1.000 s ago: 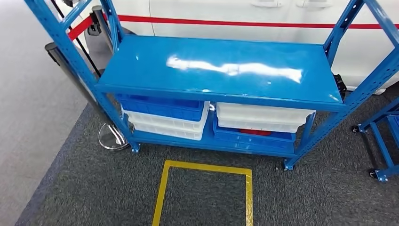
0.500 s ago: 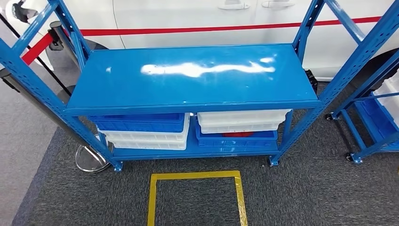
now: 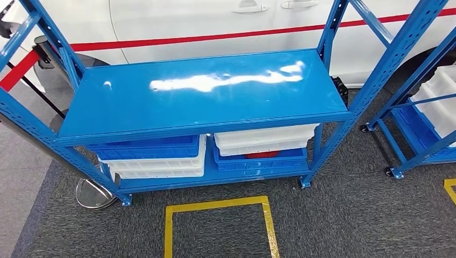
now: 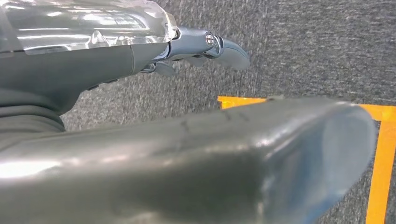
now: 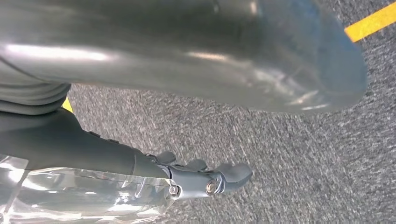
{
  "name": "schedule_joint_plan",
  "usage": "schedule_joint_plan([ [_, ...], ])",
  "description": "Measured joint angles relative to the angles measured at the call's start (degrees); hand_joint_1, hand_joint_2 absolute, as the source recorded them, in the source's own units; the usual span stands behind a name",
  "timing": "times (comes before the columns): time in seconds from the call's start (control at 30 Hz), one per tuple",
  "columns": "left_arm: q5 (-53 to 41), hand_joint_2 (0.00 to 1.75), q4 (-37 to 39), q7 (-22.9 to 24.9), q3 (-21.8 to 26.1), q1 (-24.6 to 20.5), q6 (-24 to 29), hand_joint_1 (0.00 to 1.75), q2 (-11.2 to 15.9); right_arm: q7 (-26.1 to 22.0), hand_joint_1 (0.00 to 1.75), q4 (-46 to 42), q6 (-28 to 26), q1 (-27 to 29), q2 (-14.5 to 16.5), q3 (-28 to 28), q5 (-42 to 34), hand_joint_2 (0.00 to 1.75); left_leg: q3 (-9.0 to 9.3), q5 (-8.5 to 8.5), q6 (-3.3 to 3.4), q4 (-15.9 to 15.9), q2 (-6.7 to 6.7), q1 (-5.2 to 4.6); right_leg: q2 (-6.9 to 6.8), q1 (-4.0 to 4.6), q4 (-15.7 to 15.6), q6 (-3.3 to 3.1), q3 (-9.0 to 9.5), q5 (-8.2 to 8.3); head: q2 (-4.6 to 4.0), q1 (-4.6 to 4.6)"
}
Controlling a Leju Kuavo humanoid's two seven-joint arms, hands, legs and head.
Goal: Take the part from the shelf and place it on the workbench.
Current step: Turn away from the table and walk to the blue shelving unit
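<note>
Under the rack's (image 3: pixel 204 91) bare blue top shelf, a red part (image 3: pixel 262 155) lies in a blue bin (image 3: pixel 261 160) on the bottom shelf, to the right; just a sliver of it peeks out beneath the white bins (image 3: pixel 263 138) stacked on top. To the left on that same shelf sits another stack, a blue bin (image 3: pixel 145 148) above white bins (image 3: pixel 156 167). On the grey carpet before the rack, yellow tape (image 3: pixel 218 205) marks a square. Behind the rack stands a white car (image 3: pixel 215 21) with a red belt stretched in front of it. A second blue rack (image 3: pixel 425 134) on wheels, holding white bins, stands to the right. A red belt (image 3: pixel 19 70) and a round post base (image 3: pixel 94 193) are at the left. The left hand (image 4: pixel 196 46) hangs over the carpet near the tape, fingers extended and apart from the thumb, holding nothing. The right hand (image 5: pixel 205 179) hangs likewise over the carpet, fingers extended and empty.
</note>
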Motion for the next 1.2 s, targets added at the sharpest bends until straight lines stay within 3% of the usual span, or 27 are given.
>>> schedule_joint_plan([
  [0.1, -0.09, 0.00, 0.01, -0.01, 0.00, 0.06, -0.01, 0.00, -0.05, 0.00, 0.00, -0.02, 0.08, 0.04, 0.07, 0.01, 0.31, 0.00, -4.82, -4.86, -0.97, 10.14, -0.02, 0.45, -0.02, -0.13, -0.10, -0.63, 0.23, -0.26, 0.00, -0.13],
  [0.13, -0.14, 0.00, 0.01, -0.01, 0.00, 0.09, -0.01, 0.00, -0.08, 0.01, 0.00, -0.02, 0.10, 0.07, 0.07, 0.01, 0.38, 0.00, -6.69, -5.90, -1.14, 13.60, -0.02, 0.60, 0.02, -0.10, -0.09, -0.69, 0.34, -0.38, 0.00, -0.13],
  [0.17, -0.18, 0.00, 0.01, -0.01, 0.01, 0.13, -0.01, 0.00, -0.11, 0.03, 0.00, -0.02, 0.10, 0.10, 0.07, 0.01, 0.43, 0.00, -7.79, -5.82, -1.22, 15.30, -0.02, 0.70, 0.10, -0.09, -0.08, -0.69, 0.53, -0.54, 0.00, -0.13],
  [0.2, -0.21, 0.00, 0.01, -0.01, 0.01, 0.16, -0.01, 0.00, -0.13, 0.07, 0.00, -0.01, 0.10, 0.13, 0.07, 0.02, 0.50, 0.00, -7.83, -4.55, -1.19, 14.72, -0.02, 0.75, 0.19, -0.09, -0.08, -0.64, 0.81, -0.73, 0.00, -0.13],
  [0.23, -0.25, 0.00, 0.01, -0.01, 0.02, 0.17, -0.01, 0.00, -0.13, 0.11, 0.00, -0.01, 0.09, 0.15, 0.10, 0.02, 0.57, 0.00, -6.74, -2.33, -1.03, 11.86, -0.02, 0.77, 0.29, -0.09, -0.08, -0.53, 1.19, -0.96, 0.00, -0.13],
  [0.27, -0.28, 0.00, 0.01, -0.03, 0.02, 0.18, -0.01, 0.00, -0.12, 0.15, 0.00, 0.00, 0.08, 0.17, 0.14, 0.03, 0.63, 0.00, -5.02, 0.10, -0.69, 7.71, -0.04, 0.72, 0.38, -0.11, -0.11, -0.40, 1.56, -1.20, 0.00, -0.13],
  [0.33, -0.33, 0.00, 0.01, -0.09, 0.01, 0.10, -0.01, 0.00, -0.08, 0.18, 0.00, 0.01, 0.03, 0.16, 0.33, 0.03, 0.76, 0.00, -2.05, 2.52, 0.18, 0.86, -0.03, 0.38, 0.48, -0.02, -0.21, 0.13, 2.09, -1.66, 0.00, -0.11],
  [0.4, -0.34, 0.00, 0.01, -0.15, 0.00, 0.04, 0.01, 0.00, -0.07, 0.22, 0.00, 0.01, -0.01, 0.15, 0.46, 0.04, 0.86, 0.00, -1.18, 2.20, 1.00, -1.37, -0.04, 0.00, 0.52, -0.02, -0.15, 1.01, 2.46, -1.45, 0.00, -0.09],
  [0.5, -0.33, 0.00, 0.01, -0.17, 0.01, 0.17, 0.02, 0.00, -0.21, 0.30, 0.00, -0.01, -0.04, 0.19, 0.46, 0.03, 0.92, 0.00, 0.23, 2.30, 2.15, -2.59, -0.14, 0.17, 0.36, -0.16, 1.44, 2.15, 2.50, -1.64, 0.00, 0.01],
  [0.57, -0.34, 0.00, 0.01, -0.17, 0.02, 0.20, 0.05, 0.00, -0.30, 0.32, 0.00, -0.01, -0.04, 0.17, 0.47, 0.04, 0.99, 0.00, 1.02, 2.33, 2.59, -3.01, -0.07, 0.31, 0.28, -0.26, 6.06, 2.42, 0.26, -4.65, 0.00, 0.14],
  [0.63, -0.41, 0.00, -0.01, -0.18, 0.02, 0.17, 0.13, 0.00, -0.32, 0.35, 0.00, 0.00, -0.04, 0.22, 0.48, 0.07, 1.10, 0.00, 1.26, 2.08, 2.81, -2.96, 0.00, 0.23, 0.28, -0.27, 12.87, 2.46, -3.94, -7.84, 0.00, 0.21],
  [0.67, -0.45, 0.00, -0.01, -0.19, 0.02, 0.18, 0.17, 0.00, -0.34, 0.37, 0.00, -0.01, -0.04, 0.28, 0.48, 0.07, 1.15, 0.00, 1.46, 1.89, 2.83, -2.91, 0.01, 0.20, 0.28, -0.28, 14.87, 2.49, -5.50, -8.20, 0.00, 0.21],
  [0.7, -0.48, 0.00, -0.01, -0.18, 0.02, 0.21, 0.21, 0.00, -0.37, 0.40, 0.00, -0.02, -0.05, 0.38, 0.48, 0.07, 1.15, 0.00, 1.75, 1.65, 2.77, -2.85, -0.01, 0.21, 0.26, -0.29, 14.94, 2.57, -6.15, -7.33, 0.00, 0.23],
  [0.73, -0.50, 0.00, 0.00, -0.17, 0.02, 0.25, 0.26, 0.00, -0.42, 0.43, 0.00, -0.04, -0.05, 0.45, 0.48, 0.07, 1.16, 0.00, 2.15, 1.34, 2.63, -2.77, -0.07, 0.25, 0.25, -0.30, 12.83, 2.64, -5.71, -5.29, 0.00, 0.24],
  [0.77, -0.52, 0.00, 0.01, -0.16, 0.02, 0.30, 0.30, 0.00, -0.49, 0.45, 0.00, -0.07, -0.08, 0.54, 0.47, 0.07, 1.19, 0.00, 2.53, 0.92, 2.40, -2.68, -0.11, 0.31, 0.18, -0.31, 9.07, 2.68, -4.50, -2.44, 0.00, 0.25],
  [0.83, -0.55, 0.00, 0.01, -0.16, 0.02, 0.28, 0.46, 0.00, -0.66, 0.55, 0.00, -0.14, -0.13, 0.60, 0.47, 0.08, 1.26, 0.00, 3.01, 0.11, 1.72, -2.30, -0.13, 0.25, -0.02, -0.10, 2.68, 2.20, -2.54, 0.64, 0.00, 0.23],
  [0.87, -0.55, 0.00, 0.01, -0.18, 0.02, 0.24, 0.59, 0.00, -0.71, 0.61, 0.00, -0.16, -0.16, 0.60, 0.48, 0.09, 1.31, 0.00, 2.91, -0.22, 1.34, -2.12, -0.09, 0.16, -0.09, 0.01, 1.15, 1.74, -2.23, 1.24, 0.00, 0.22],
  [1.0, -0.83, 0.00, 0.01, -0.12, 0.02, 0.12, 1.58, 0.00, -0.74, 0.85, 0.00, -0.19, -0.29, 0.72, 0.63, 0.10, 1.66, 0.00, 2.78, -1.32, 0.22, -0.58, -0.05, 0.09, -0.07, -0.01, 0.65, 0.07, -1.91, 1.20, 0.00, 0.16],
  [1.07, -0.99, 0.00, 0.01, 0.14, 0.02, 0.04, 2.32, 0.00, -0.79, 0.93, 0.00, -0.26, -0.38, 0.71, 0.70, 0.09, 1.89, 0.00, 0.63, -3.88, -0.32, 3.99, -0.05, 0.35, -0.09, -0.11, 0.46, -0.44, -1.50, 1.00, 0.00, 0.07],
  [1.13, -1.24, 0.00, 0.01, 0.36, 0.02, 0.01, 2.97, 0.00, -0.84, 1.17, 0.00, -0.32, -0.27, 0.68, 0.70, 0.09, 2.11, 0.87, -3.36, -7.13, -0.76, 11.23, -0.05, 0.60, -0.06, 0.02, 0.47, -0.75, -1.39, 0.79, 0.00, 0.00],
  [1.17, -1.36, 0.00, 0.01, 0.44, 0.02, 0.03, 3.21, 0.00, -0.85, 1.32, 0.00, -0.32, -0.15, 0.67, 0.70, 0.09, 2.22, 1.31, -4.94, -7.84, -0.89, 13.71, -0.05, 0.68, -0.04, 0.11, 0.48, -0.83, -1.31, 0.70, 0.00, 0.01],
  [1.2, -1.47, 0.00, 0.01, 0.49, 0.02, 0.06, 3.46, 0.00, -0.86, 1.48, 0.00, -0.32, -0.05, 0.68, 0.72, 0.09, 2.32, 1.75, -5.64, -7.41, -0.90, 14.27, -0.05, 0.71, -0.01, 0.19, 0.48, -0.86, -1.19, 0.62, 0.00, 0.01],
])
